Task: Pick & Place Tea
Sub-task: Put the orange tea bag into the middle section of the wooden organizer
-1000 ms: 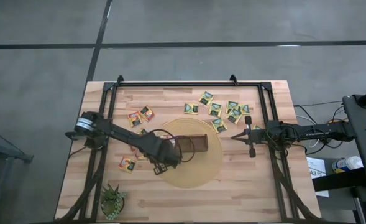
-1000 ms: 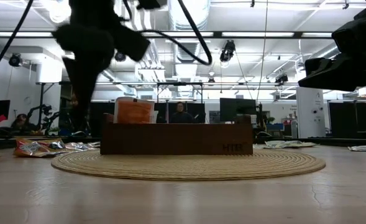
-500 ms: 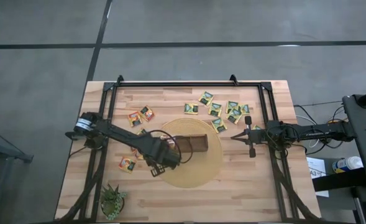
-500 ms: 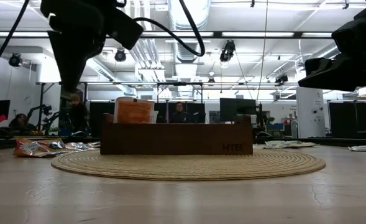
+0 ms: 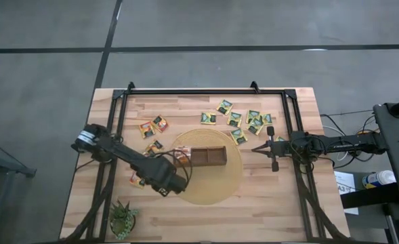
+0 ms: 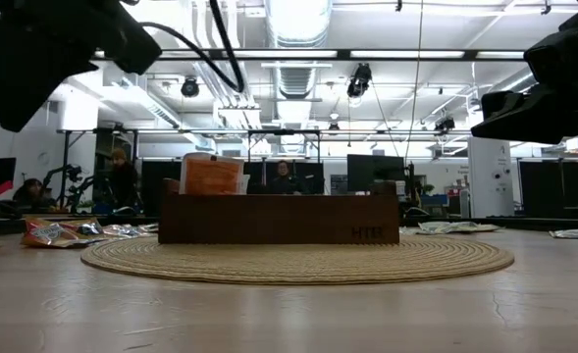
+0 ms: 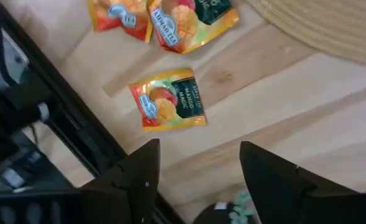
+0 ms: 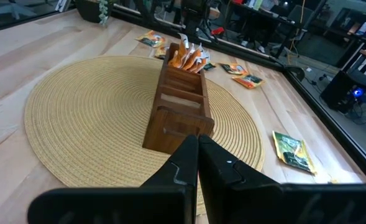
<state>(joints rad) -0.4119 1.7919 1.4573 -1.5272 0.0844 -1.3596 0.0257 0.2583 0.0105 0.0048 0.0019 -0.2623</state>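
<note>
Tea sachets lie flat on the wooden table: red-and-yellow ones at the left, green ones at the far right. Orange sachets stand upright in the left end of the dark wooden box, which rests on a round woven mat. My left gripper hangs open above the mat's near-left edge, pointing down and holding nothing. One sachet lies on the table just beyond its fingers. My right gripper waits shut at the table's right, pointing at the box.
A small green plant stands at the near-left corner. A black metal frame runs along the table's left, far and right sides. People sit in the room behind the table. Bare wood lies in front of the mat.
My left gripper has drawn away from the box's left end toward the table's near-left, rising and rolling about its own line. In the low view it has gone up and left, almost out of the picture. The orange sachets in the box have stayed put.
</note>
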